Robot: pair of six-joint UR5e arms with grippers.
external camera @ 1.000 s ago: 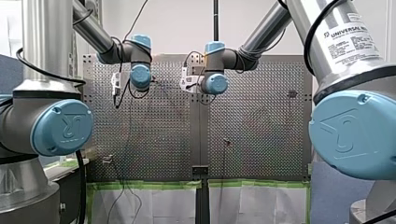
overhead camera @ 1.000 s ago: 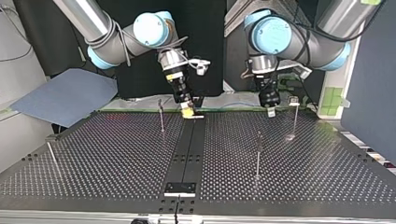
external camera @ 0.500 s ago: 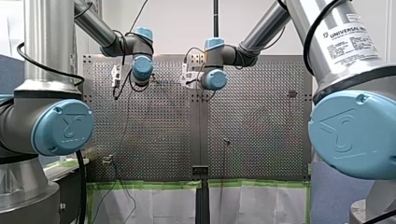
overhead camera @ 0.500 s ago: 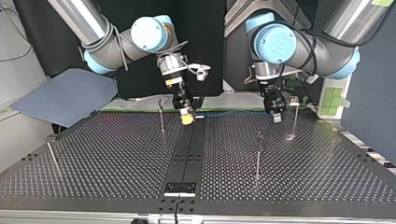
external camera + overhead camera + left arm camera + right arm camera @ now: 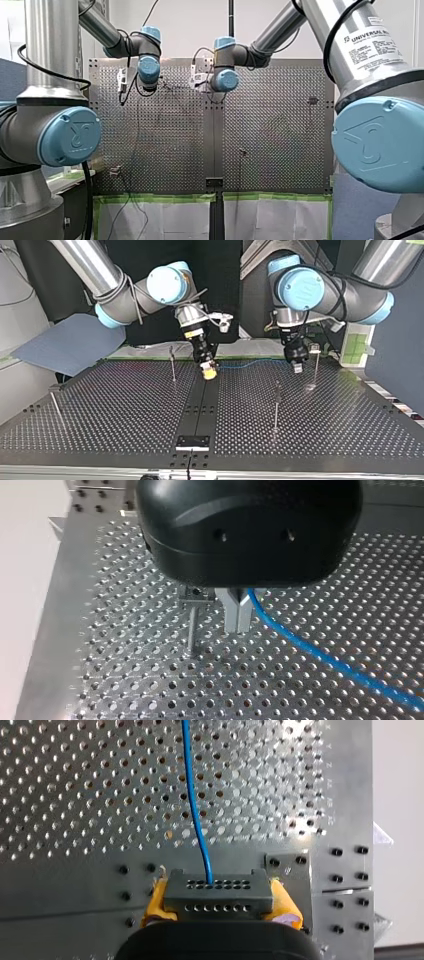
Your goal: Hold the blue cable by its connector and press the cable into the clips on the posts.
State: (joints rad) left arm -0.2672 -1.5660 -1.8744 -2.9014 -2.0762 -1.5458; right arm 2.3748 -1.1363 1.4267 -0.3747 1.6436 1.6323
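Observation:
In the right wrist view my right gripper (image 5: 220, 912) is shut on the dark grey connector (image 5: 218, 892), one yellow pad on each side of it. The blue cable (image 5: 195, 810) runs straight ahead from the connector over the perforated plate. In the left wrist view my left gripper (image 5: 239, 616) has its metal fingers shut on the blue cable (image 5: 320, 655), which trails away to one side. A thin post with a clip (image 5: 192, 625) stands right beside those fingers. In the top view the cable (image 5: 255, 361) spans between my right gripper (image 5: 208, 371) and my left gripper (image 5: 296, 364).
More thin posts stand on the perforated table (image 5: 125, 410): one near my right gripper (image 5: 172, 362), one beside my left gripper (image 5: 316, 365), one nearer the camera (image 5: 276, 405) and one at the top view's left edge (image 5: 54, 402). A black strip (image 5: 200, 410) runs down the table's middle.
In the top view my right gripper has moved rightward and nearer the camera with the connector. My left gripper has shifted a little to the right. The cable now shows stretched between them.

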